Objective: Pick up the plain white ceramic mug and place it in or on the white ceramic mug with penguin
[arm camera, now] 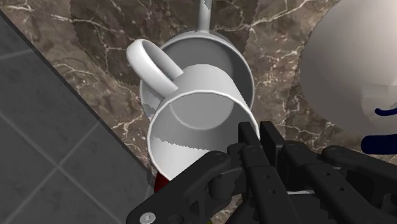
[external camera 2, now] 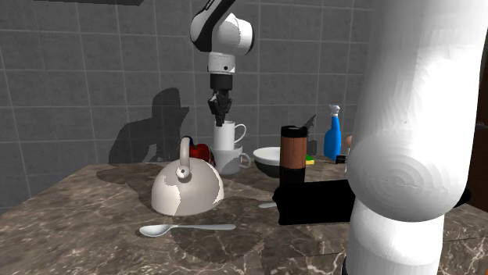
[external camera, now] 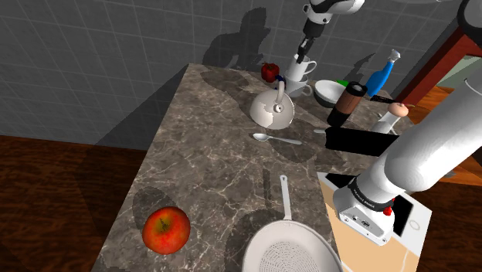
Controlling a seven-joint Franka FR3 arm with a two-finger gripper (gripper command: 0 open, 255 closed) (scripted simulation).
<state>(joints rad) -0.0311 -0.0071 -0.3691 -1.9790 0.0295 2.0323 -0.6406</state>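
A plain white mug (external camera: 303,69) (external camera 2: 228,135) stands upright, nested in the mouth of a second white mug (external camera: 298,90) (external camera 2: 232,161) at the far end of the marble counter. My gripper (external camera: 300,58) (external camera 2: 219,119) (arm camera: 257,133) comes straight down and is shut on the upper mug's rim, one finger inside and one outside. In the wrist view the upper mug (arm camera: 200,121) shows its handle, and the lower mug's rim (arm camera: 245,67) rings it from behind. No penguin print shows on the lower mug.
A white kettle (external camera: 273,108) (external camera 2: 186,187) and a spoon (external camera: 276,138) (external camera 2: 184,228) lie nearer than the mugs. A white bowl (external camera: 330,93), brown cylinder (external camera: 347,102), blue spray bottle (external camera: 381,77) and black box (external camera: 359,141) stand beside them. Nearest are a red apple (external camera: 166,229) and colander (external camera: 290,251).
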